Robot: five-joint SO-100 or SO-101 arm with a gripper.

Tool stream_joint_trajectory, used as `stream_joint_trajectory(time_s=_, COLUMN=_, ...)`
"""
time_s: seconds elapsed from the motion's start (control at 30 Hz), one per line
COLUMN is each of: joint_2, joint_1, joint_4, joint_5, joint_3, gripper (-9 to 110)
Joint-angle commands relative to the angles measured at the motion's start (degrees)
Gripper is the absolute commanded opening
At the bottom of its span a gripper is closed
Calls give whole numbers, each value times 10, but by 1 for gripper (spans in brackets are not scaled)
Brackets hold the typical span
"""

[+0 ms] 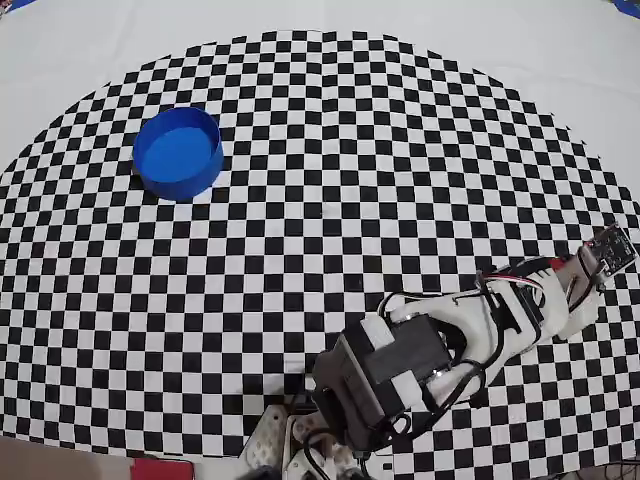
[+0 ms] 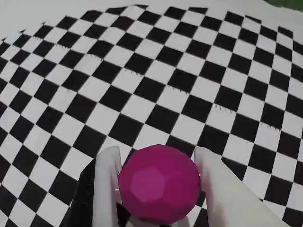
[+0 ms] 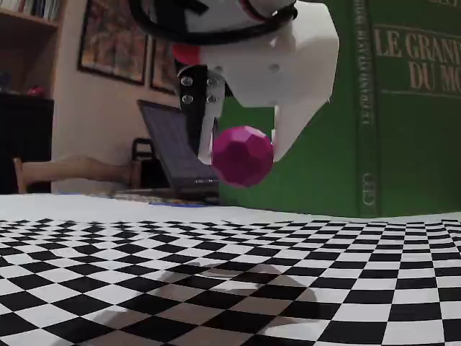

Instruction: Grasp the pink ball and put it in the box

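Risk comes first as I see it: the ball (image 3: pixel 243 156) hangs in the air, well above the checkered desk (image 3: pixel 216 288), and the box (image 1: pixel 178 152) is far off across the board. In the overhead view the box sits at upper left, while my arm (image 1: pixel 440 345) stretches along the lower right, so a long swing lies ahead. I judge that a quick or jerky sweep could shake the ball loose. It is faceted and smooth-looking, and the two white fingers (image 2: pixel 106 189) seem to hold it only at its sides. If it drops, it would likely bounce and roll away over the flat cloth. A release too early or off-centre could also send it against the low blue wall and out.

The jaws (image 3: pixel 241 155) are closed on the ball. In the wrist view the ball (image 2: pixel 158 184) fills the gap between the two fingers, touching both, and its front bulges out past the tips. In the fixed view it sits at the very lower end of the fingers, with most of its surface exposed, so the hold looks shallow to me. The ball does not show in the overhead view, where the arm hides it. The box appears empty.
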Motion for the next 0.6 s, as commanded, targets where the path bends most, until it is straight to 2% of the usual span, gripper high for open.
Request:
stream_joint_trajectory(time_s=0.0, joint_2=45, joint_1=6, joint_4=4, joint_5=-4, joint_3=-13, gripper=0)
stream_joint_trajectory(time_s=0.57, joint_2=116, joint_1=6, joint_4=18, joint_5=-4, joint_3=11, gripper=0)
